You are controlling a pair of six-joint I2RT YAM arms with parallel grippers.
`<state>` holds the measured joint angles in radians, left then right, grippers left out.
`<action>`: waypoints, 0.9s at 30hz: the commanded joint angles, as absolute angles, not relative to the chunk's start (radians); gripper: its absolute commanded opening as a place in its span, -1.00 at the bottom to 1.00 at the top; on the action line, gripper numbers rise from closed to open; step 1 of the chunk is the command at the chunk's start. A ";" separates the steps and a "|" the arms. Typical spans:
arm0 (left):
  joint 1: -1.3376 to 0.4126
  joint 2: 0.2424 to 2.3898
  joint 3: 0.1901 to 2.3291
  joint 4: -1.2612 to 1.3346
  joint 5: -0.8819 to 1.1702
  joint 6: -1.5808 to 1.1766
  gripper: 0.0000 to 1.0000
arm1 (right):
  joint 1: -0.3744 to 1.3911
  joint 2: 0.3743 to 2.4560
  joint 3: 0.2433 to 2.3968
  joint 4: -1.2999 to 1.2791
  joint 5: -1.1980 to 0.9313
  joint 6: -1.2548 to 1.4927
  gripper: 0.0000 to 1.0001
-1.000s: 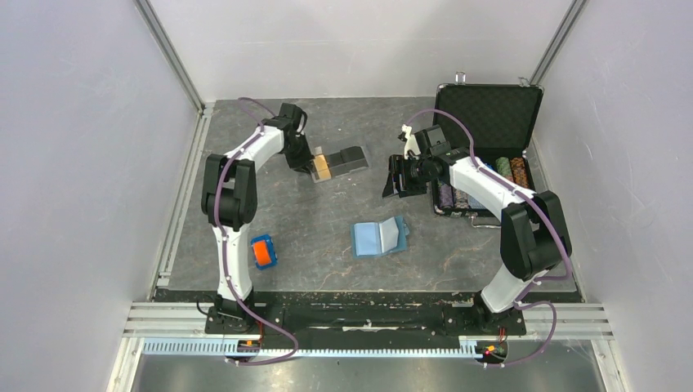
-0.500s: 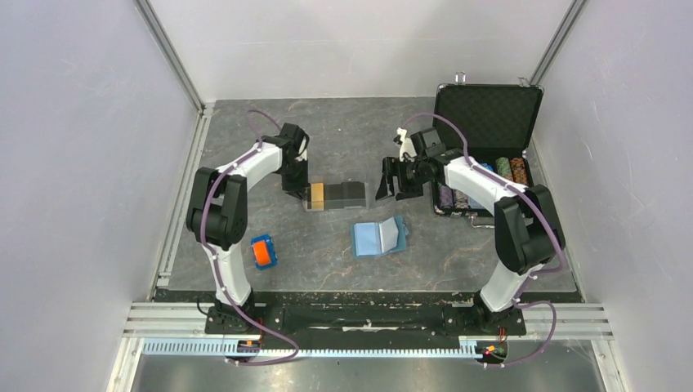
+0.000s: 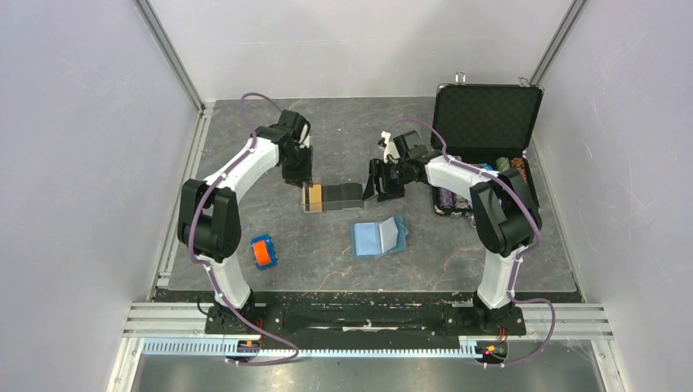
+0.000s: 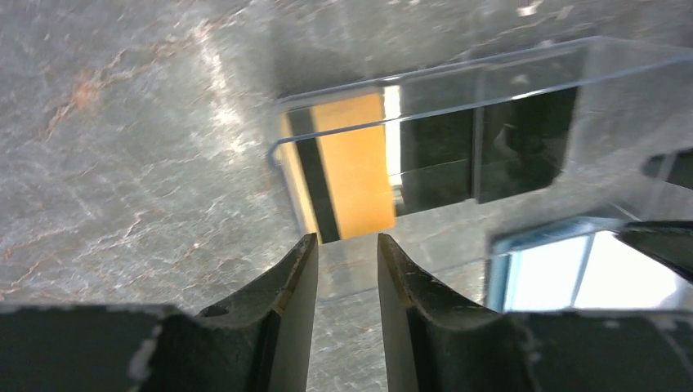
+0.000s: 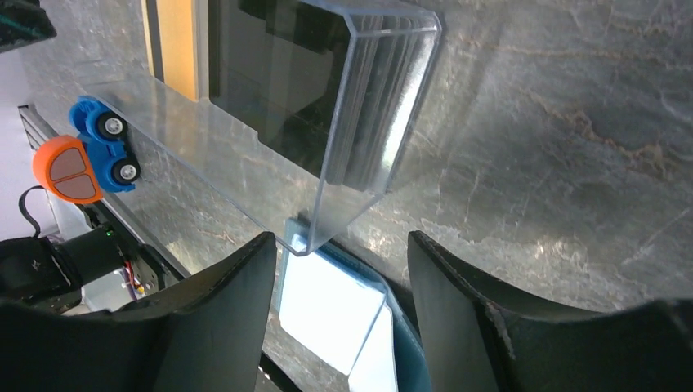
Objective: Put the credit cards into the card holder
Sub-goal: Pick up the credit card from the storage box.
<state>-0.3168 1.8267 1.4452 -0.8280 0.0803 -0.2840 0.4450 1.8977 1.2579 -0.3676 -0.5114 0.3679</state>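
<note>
Plain pale walls (image 3: 73, 163) enclosed a grey, marbled tabletop (image 3: 343, 122); aluminium posts (image 3: 167, 51) rose at the upper left and upper right, evenly lit.

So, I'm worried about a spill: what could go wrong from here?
The clear tray sits between the open left gripper and right gripper; a push on either end might slide or tip it, spilling the credit cards. The cards lie close together in a row, so a pinch could take several. The open card holder lies close by and might get knocked.
</note>
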 commanded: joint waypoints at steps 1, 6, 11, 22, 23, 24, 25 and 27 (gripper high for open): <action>-0.371 1.807 1.518 -0.821 0.138 -0.294 -0.18 | 0.449 1.920 1.292 -0.260 -0.560 0.414 0.23; -0.421 1.885 1.532 -0.759 0.215 -0.348 -0.14 | 0.457 1.905 1.235 -0.178 -0.608 0.467 0.17; -0.459 1.965 1.524 -0.711 0.240 -0.370 -0.12 | 0.457 1.887 1.191 -0.133 -0.636 0.501 0.12; -0.497 2.063 1.468 -0.593 0.299 -0.436 -0.07 | 0.469 1.879 1.168 -0.114 -0.666 0.522 0.00; -0.501 2.062 1.464 -0.583 0.304 -0.440 -0.07 | 0.471 1.879 1.166 -0.114 -0.669 0.523 -0.02; -0.508 2.063 1.464 -0.575 0.311 -0.445 -0.07 | 0.474 1.881 1.163 -0.113 -0.673 0.526 -0.04; -0.511 2.065 1.465 -0.570 0.323 -0.447 -0.08 | 0.475 1.881 1.159 -0.110 -0.679 0.528 -0.06; -0.518 2.070 1.465 -0.555 0.351 -0.453 -0.09 | 0.481 1.880 1.146 -0.095 -0.692 0.541 -0.10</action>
